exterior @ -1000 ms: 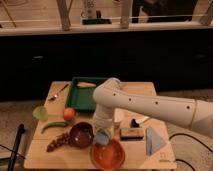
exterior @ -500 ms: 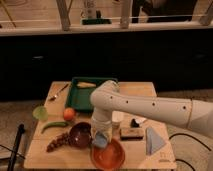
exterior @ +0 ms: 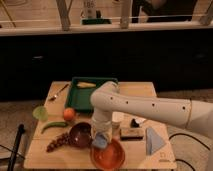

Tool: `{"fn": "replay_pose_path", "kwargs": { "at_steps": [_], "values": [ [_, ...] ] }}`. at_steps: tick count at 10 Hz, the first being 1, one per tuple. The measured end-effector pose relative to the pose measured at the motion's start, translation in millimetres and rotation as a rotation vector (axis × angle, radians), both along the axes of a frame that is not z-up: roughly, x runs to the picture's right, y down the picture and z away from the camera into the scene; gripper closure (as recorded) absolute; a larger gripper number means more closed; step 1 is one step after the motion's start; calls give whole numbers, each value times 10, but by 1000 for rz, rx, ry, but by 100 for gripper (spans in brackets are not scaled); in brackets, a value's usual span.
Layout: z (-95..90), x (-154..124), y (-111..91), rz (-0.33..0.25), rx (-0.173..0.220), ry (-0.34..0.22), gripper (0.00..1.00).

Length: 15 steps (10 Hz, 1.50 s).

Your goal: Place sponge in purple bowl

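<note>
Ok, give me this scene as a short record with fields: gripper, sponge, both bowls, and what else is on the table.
gripper: low over the table, between the two bowls, at the sponge
sponge: light blue, at the gripper's tip, over the orange bowl's far-left rim, not in the purple bowl
purple bowl: left of the gripper, nothing seen in it
orange bowl: front edge of the table
tray: green, at the back, a yellow item in it
cloth: light blue, folded, right side
brush: right of the gripper
orange: left of the tray's front

Wooden table, purple bowl, orange bowl, green tray, claw above.
</note>
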<state>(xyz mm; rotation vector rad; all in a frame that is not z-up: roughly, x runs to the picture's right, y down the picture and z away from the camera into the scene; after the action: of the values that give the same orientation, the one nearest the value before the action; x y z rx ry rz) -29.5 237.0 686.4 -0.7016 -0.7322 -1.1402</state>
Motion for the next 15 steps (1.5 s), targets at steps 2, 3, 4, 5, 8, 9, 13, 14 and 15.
{"fn": "replay_pose_path", "kwargs": {
  "at_steps": [2,3,4,5,8,9,13,14,15],
  "values": [
    [-10,-18,-9,-8,3,-8,100],
    [-21,-62,-12,-19,4,-19,100],
    [-30,-106,-18,-30,6,-31,100],
    [-31,-147,-16,-40,5,-41,100],
    [-22,-341,-21,-76,2,-75,100],
    [-19,-361,-35,-82,3,-80,100],
    [5,-530,-99,-125,-6,-113,100],
    [5,-602,-119,-142,-9,-131,100],
    [5,-641,-138,-154,-11,-144,100]
  ]
}}
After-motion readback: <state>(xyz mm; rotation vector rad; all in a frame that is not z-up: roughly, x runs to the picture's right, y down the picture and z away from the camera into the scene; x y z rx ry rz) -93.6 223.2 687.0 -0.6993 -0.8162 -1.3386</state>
